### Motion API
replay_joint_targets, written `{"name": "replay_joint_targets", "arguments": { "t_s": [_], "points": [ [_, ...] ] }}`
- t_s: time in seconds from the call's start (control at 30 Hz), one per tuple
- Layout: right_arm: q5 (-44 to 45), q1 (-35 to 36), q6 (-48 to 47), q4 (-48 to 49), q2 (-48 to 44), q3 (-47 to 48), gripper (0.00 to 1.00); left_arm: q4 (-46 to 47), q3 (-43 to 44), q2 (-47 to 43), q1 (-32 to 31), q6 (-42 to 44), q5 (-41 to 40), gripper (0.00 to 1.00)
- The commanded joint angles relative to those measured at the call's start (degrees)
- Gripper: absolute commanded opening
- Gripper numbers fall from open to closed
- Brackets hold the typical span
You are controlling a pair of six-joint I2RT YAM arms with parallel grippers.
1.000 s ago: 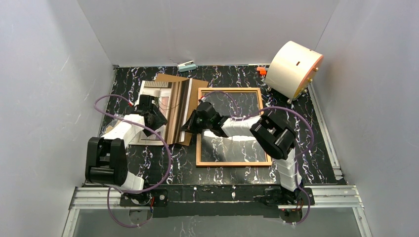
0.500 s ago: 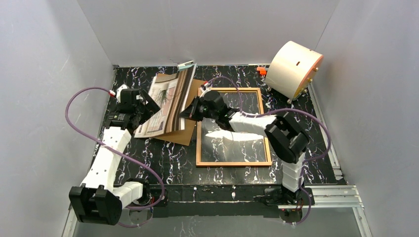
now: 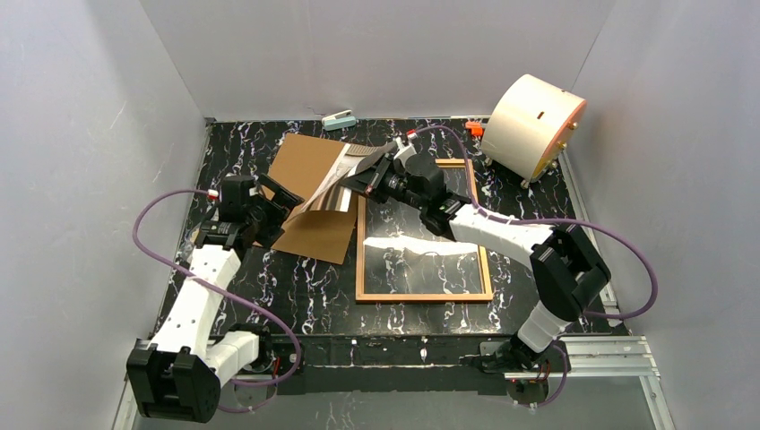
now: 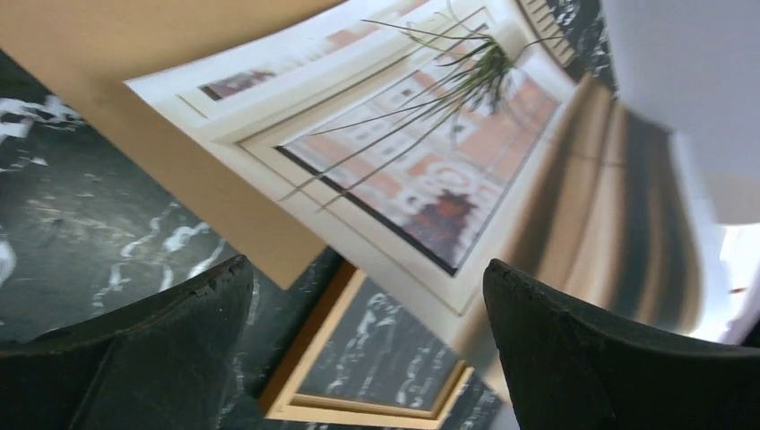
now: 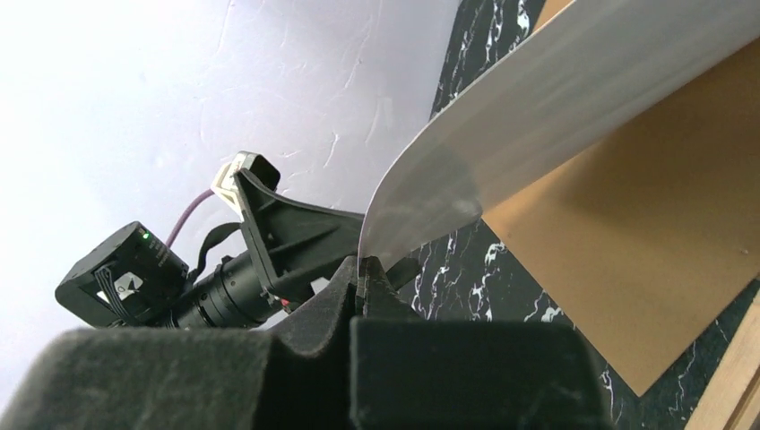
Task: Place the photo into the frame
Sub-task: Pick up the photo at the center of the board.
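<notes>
The photo hangs curled in the air over the left rail of the frame. My right gripper is shut on the photo's edge. In the right wrist view the white reverse rises from the closed fingers. My left gripper is open and empty, just left of and below the photo. Its wrist view shows the printed plant side above the spread fingers, with a frame corner beneath. The orange-brown frame lies flat on the table.
The plain brown backing board lies left of the frame, also showing in the right wrist view. Glare lies inside the frame. A cream drum stands back right. A small teal object and an orange one lie at the back edge.
My right gripper has carried the photo up and back, off the backing board towards the frame. The left gripper has risen and no longer touches the photo.
</notes>
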Motion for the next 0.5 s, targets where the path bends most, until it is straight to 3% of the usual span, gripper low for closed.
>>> {"name": "replay_joint_targets", "arguments": {
  "t_s": [0.0, 0.23, 0.47],
  "points": [
    [1.7, 0.0, 2.8, 1.2, -2.2, -1.1, 0.01, 9.0, -2.8, 1.1, 0.4, -11.7, 5.3, 0.98],
    [-2.2, -1.8, 5.6, 2.8, -3.4, -2.2, 0.01, 13.7, -5.3, 2.6, 0.4, -20.4, 7.5, 0.98],
    [-5.0, -1.9, 9.2, 5.0, -4.0, -4.1, 0.01, 23.2, -12.8, 3.3, 0.4, -32.1, 15.1, 0.97]
  ]
}}
